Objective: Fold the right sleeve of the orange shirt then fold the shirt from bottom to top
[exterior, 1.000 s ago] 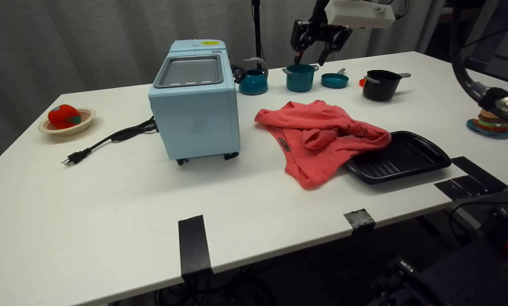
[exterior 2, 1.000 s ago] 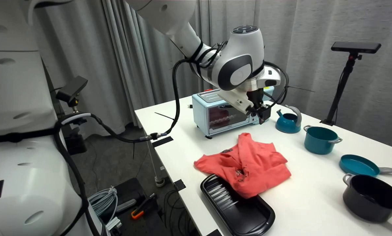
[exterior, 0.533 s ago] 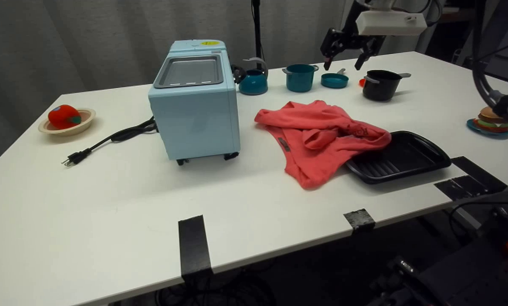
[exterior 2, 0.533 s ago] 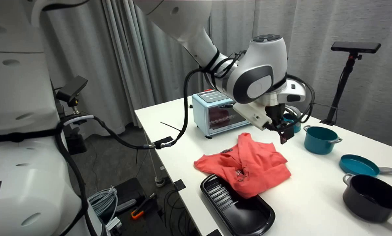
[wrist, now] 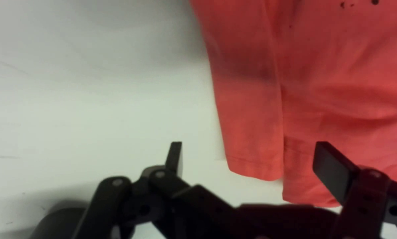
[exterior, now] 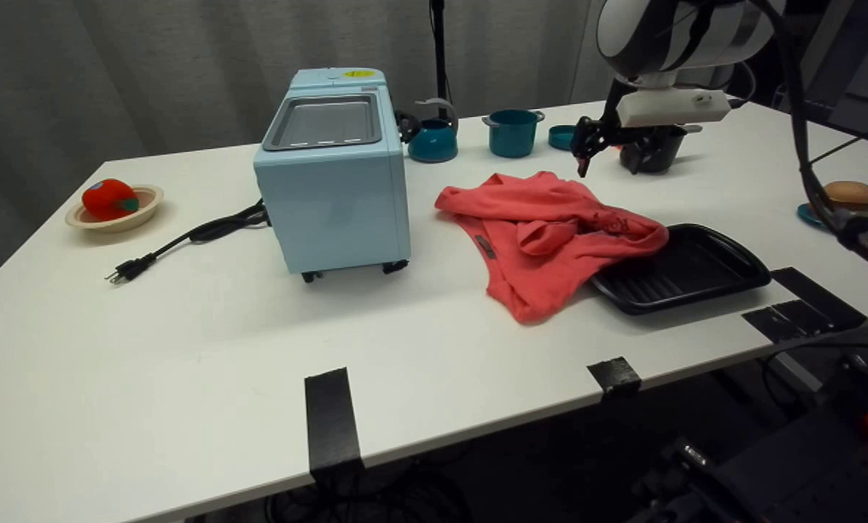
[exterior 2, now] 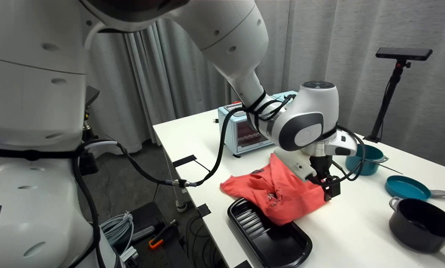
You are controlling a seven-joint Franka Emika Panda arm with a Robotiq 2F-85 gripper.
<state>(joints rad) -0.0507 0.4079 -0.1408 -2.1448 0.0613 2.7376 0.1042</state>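
The orange-red shirt lies crumpled on the white table in both exterior views [exterior: 506,269] [exterior 2: 259,190], partly over the black tray's edge. In the wrist view the shirt [wrist: 351,66] fills the right side. A sleeve-like strip [wrist: 248,122] runs along its left edge, its cuff near the lower hem. My gripper [wrist: 248,149] is open and empty, with the strip's cuff between its fingers in the picture. In the exterior views the gripper [exterior: 609,172] [exterior 2: 329,195] hovers low by the shirt's edge away from the tray. Whether a finger touches cloth cannot be told.
A ridged black tray [exterior: 702,269] [exterior 2: 274,242] stands under one shirt edge. A light blue toaster oven [exterior: 339,203] stands beside the shirt. A teal pot [exterior: 512,134], black pot [exterior 2: 423,227], teal pan [exterior 2: 406,187] and kettle [exterior: 434,142] stand along the back.
The arm has moved from near the oven and kettle toward the black pot, then down to the shirt's edge. The gripper stays open. The shirt has not moved.
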